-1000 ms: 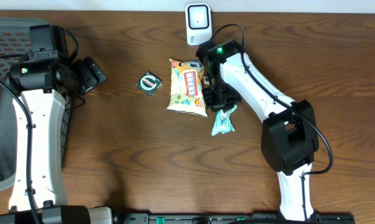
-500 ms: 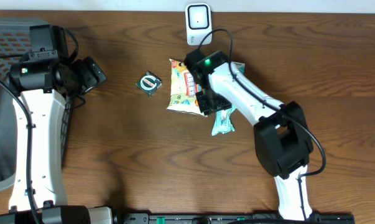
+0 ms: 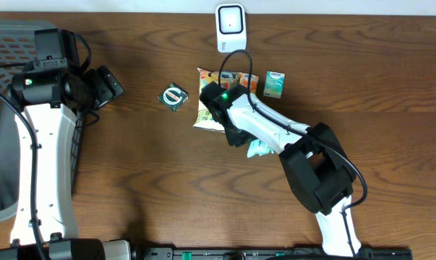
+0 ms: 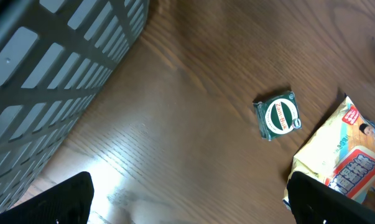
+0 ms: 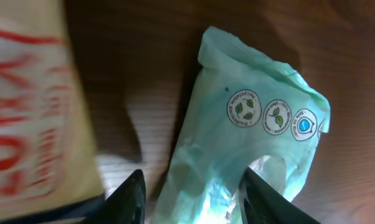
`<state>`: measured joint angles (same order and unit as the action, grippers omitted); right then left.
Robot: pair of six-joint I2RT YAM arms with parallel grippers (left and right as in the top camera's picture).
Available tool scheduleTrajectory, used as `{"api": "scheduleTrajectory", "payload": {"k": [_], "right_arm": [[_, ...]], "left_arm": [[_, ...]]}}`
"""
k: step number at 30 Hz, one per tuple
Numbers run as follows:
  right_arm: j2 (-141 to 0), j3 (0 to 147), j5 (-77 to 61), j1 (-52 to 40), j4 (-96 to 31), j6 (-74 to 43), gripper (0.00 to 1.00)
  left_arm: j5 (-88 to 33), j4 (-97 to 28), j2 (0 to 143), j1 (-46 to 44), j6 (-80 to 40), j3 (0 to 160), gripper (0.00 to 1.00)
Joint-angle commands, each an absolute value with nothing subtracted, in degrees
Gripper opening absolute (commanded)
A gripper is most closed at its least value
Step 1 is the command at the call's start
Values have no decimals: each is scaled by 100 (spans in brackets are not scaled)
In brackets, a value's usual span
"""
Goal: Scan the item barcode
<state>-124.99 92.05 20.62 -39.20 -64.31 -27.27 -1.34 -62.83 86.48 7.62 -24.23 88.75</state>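
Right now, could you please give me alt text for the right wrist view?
A mint-green packet with three round logos lies on the wooden table, its near end between the right gripper's open fingers. A blurred yellow bag with red lettering fills the left edge.
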Motion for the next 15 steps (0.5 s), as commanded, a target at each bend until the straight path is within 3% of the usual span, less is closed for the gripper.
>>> {"api": "scheduleTrajectory", "payload": {"k": [1,3,5,10,15], "right_arm": [[-12387,8899,2300,-3898,-6399,-2871,32],[-12387,8899,2290,-3879,-6477,-2871,11],[-12383,8967,2281,-3859,-6587,-2871,1],[-12352,9411,2010,-3708,-7015,-2816,1],[-12243,10442,-355,-3249,-7367,-1302,1]], "left_arm": [[-99,-6296,8646,770,-2475,8917,98],[-99,-6296,8646,770,-2475,8917,98],[-99,-6296,8646,770,-2475,8917,98],[-99,-6296,8646,770,-2475,8917,98],[-99,-6296,8646,770,-2475,8917,98]]}}
